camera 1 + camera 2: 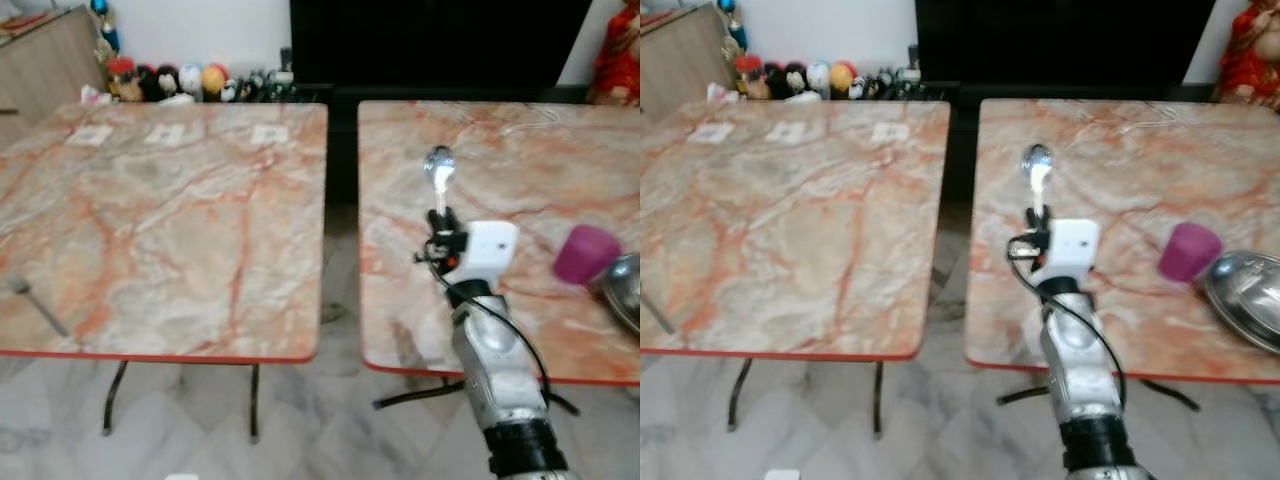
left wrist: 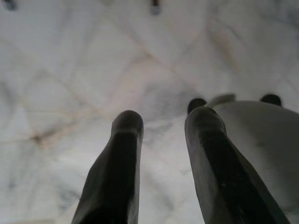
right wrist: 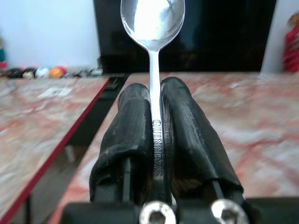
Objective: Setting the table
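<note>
I see my right hand (image 3: 156, 93) squeezed tight on a spoon (image 3: 153, 18). The two black fingers (image 3: 131, 135) press the thin handle from both sides, and the shiny bowl of the spoon sticks out past the fingertips. My right arm reaches out over the right table (image 1: 520, 150), and the hand holds the spoon above the table's middle part, near its left side. The spoon points away from me, toward the dark cabinet at the back. A purple cup (image 1: 586, 253) sits on the same table, off to the right of my hand and well apart from it. Just beside the cup, near the table's front edge, lies a shiny metal plate (image 1: 1250, 300). The left table (image 1: 160, 220) stands next to the right one with a gap between them. Three small white cards (image 1: 165, 133) lie in a row near its far edge. Behind it, little toys (image 1: 180, 82) line up by the wall. My left hand (image 2: 161, 130) hangs down over the pale marble floor (image 2: 70, 70). Its two fingers are a little apart and hold nothing.
</note>
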Tool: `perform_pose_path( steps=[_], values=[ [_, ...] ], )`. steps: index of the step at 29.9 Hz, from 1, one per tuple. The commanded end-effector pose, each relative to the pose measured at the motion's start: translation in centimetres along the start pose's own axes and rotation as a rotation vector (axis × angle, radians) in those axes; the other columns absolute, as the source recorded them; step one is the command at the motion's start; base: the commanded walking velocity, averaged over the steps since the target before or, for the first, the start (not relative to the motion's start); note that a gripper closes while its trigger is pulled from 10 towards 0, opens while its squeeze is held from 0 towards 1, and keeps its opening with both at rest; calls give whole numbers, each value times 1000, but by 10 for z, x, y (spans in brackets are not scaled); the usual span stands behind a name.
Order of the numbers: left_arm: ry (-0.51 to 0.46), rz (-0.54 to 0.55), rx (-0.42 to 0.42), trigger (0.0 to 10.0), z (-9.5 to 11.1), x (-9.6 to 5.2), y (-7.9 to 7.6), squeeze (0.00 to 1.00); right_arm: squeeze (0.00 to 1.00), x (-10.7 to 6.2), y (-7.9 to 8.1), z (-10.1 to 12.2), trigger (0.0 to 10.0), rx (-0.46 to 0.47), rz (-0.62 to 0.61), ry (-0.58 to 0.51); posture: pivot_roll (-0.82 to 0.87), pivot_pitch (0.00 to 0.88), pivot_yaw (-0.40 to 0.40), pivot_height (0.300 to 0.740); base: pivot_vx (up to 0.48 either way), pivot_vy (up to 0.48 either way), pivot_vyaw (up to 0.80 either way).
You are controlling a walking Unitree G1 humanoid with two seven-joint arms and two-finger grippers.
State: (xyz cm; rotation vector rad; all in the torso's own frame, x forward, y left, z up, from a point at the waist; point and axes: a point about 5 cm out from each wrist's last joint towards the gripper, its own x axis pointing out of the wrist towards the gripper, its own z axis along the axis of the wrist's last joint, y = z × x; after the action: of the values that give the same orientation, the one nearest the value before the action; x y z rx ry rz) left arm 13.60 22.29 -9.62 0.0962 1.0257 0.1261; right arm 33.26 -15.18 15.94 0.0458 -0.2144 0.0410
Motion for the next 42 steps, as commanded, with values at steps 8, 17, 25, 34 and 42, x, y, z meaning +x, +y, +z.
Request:
perform_pose_path(
  steps=[8,17,25,34,42],
  values=[
    [25,4,6,10000,-6,-1,4,0,0,7,-18,24,10000,-33,-71,-94,-71,11,18,740,0,-465,0],
    [23,5,10,10000,-6,-1,5,0,0,6,-33,27,10000,-60,-133,-100,-75,11,23,740,0,-465,0],
    [22,8,7,10000,-5,-1,5,0,0,1,-54,26,10000,-109,-215,-74,-81,15,27,740,0,-216,0],
    [23,0,11,10000,-4,-1,5,0,0,-11,-83,6,10000,-200,-257,120,-96,21,34,740,0,0,0],
    [23,-7,9,10000,-4,-1,4,0,0,-19,-95,-20,10000,-171,-227,333,-91,22,30,740,0,0,0]
  ],
)
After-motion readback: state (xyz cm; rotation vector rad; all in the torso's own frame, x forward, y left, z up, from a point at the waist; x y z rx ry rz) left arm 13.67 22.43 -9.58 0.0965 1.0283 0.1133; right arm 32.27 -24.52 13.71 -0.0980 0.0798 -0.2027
